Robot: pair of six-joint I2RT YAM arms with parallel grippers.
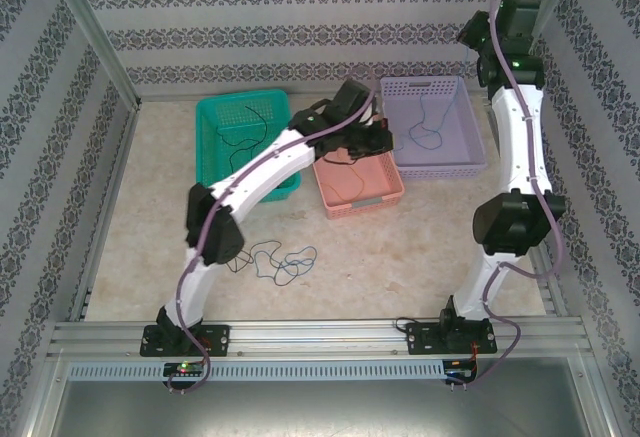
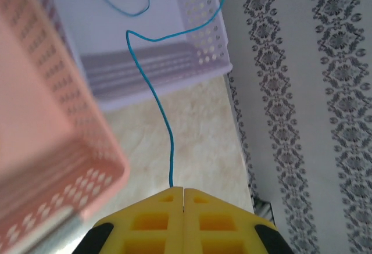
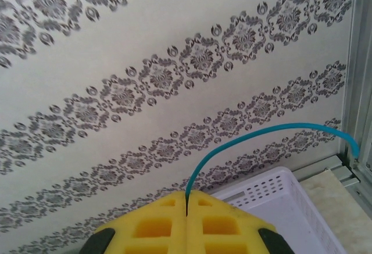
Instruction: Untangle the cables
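My left gripper (image 2: 183, 191) is shut on one end of a thin blue cable (image 2: 168, 138). That cable climbs over the rim of the lavender basket (image 2: 203, 62) and loops inside it (image 1: 430, 133). In the top view the left gripper (image 1: 384, 138) hovers between the pink basket (image 1: 385, 192) and the lavender one. My right gripper (image 3: 187, 196) is shut on a blue-green cable (image 3: 256, 135) that arcs off to the right. It is raised high by the back wall (image 1: 472, 35). A tangle of black and blue cables (image 1: 278, 258) lies on the table near the left arm.
A green basket (image 1: 215, 162) at the back left holds a black cable (image 1: 247, 122). The pink basket has an orange-yellow cable (image 1: 350, 169) in it. Patterned walls and metal frame posts (image 1: 95, 42) close in the table on three sides.
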